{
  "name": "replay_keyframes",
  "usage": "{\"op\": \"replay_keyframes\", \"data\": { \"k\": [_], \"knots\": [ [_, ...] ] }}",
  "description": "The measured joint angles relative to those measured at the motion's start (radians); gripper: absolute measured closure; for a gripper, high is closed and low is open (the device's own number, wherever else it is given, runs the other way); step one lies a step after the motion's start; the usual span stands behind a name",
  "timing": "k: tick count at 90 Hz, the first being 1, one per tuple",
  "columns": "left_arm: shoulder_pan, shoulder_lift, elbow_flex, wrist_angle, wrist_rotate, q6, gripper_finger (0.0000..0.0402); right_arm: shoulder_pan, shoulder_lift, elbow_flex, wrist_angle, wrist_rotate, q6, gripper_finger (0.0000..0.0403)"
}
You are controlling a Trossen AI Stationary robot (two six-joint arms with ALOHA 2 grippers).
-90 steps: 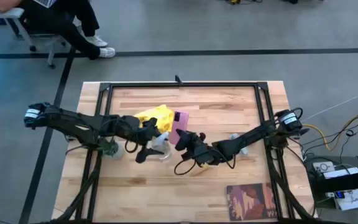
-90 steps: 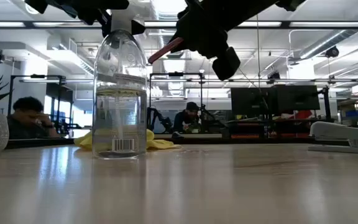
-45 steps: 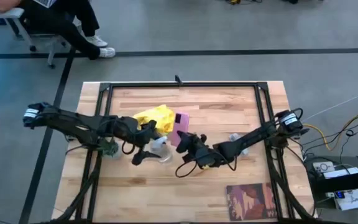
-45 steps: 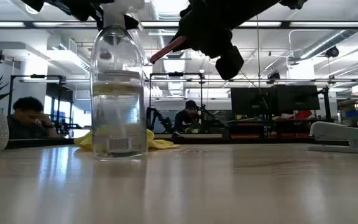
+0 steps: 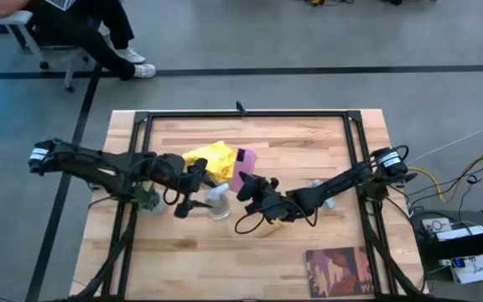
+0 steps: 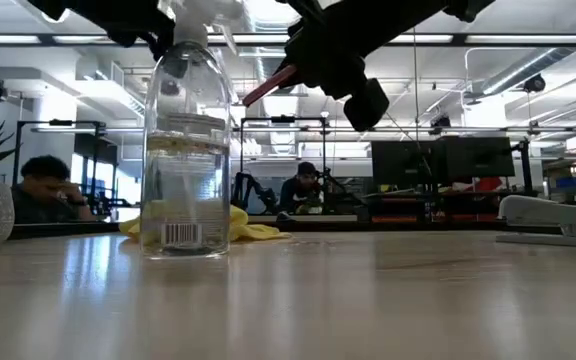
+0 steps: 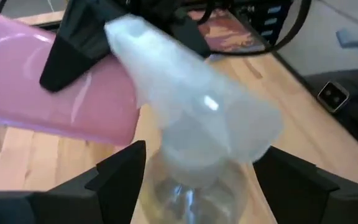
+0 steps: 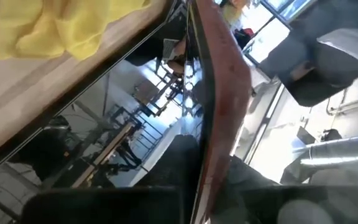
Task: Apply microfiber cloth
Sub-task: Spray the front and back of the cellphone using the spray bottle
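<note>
The yellow microfiber cloth point(image 5: 210, 158) lies crumpled on the table beyond the bottle, and shows low behind it point(image 6: 256, 230) and in the right wrist view point(image 8: 55, 25). A clear spray bottle point(image 6: 186, 150) stands on its base, with my left gripper point(image 7: 204, 168) around its neck. My right gripper point(image 5: 254, 189) holds a pink phone point(image 5: 241, 168) up in the air beside the bottle, near the cloth. My left gripper has the bottle's neck point(image 7: 197, 165), just under the white spray head point(image 7: 191, 87), between its two fingers. It comes about level from the table's left. The bottle stands upright with its base on the table. My right gripper pinches the phone by its near end, one dark finger point(image 7: 73, 46) lying on the pink back point(image 7: 55, 99). The phone is lifted clear and slants upward, its reddish edge point(image 6: 268, 85) showing from the side. Its edge faces the wrist camera.
A small potted plant point(image 5: 149, 201) stands at the left beside my left arm. A grey-white object point(image 5: 319, 186) lies to the right of centre and a printed booklet point(image 5: 338, 273) at the near right. A black rail frame point(image 5: 241, 115) borders the table. People sit in the room behind.
My left gripper has drawn the spray bottle a little toward the table's left edge. The bottle tipped slightly on the way and now stands upright again. My right gripper has kept the phone raised in nearly the same place.
</note>
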Motion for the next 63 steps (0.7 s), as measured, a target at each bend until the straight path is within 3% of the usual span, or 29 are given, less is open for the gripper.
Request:
{"op": "replay_keyframes", "data": {
  "k": [27,48,63],
  "knots": [
    [0.044,-0.06,0.002,-0.112,-0.129,0.067,0.0127,0.0,0.0,0.0,-0.003,0.0,0.013,0.04],
    [0.061,-0.061,0.002,-0.15,-0.156,0.074,0.0127,-0.006,0.0,0.0,-0.002,-0.001,0.012,0.04],
    [0.084,-0.076,0.001,-0.192,-0.27,0.089,0.0138,-0.007,0.0,0.0,-0.003,0.001,0.011,0.04]
  ]
}}
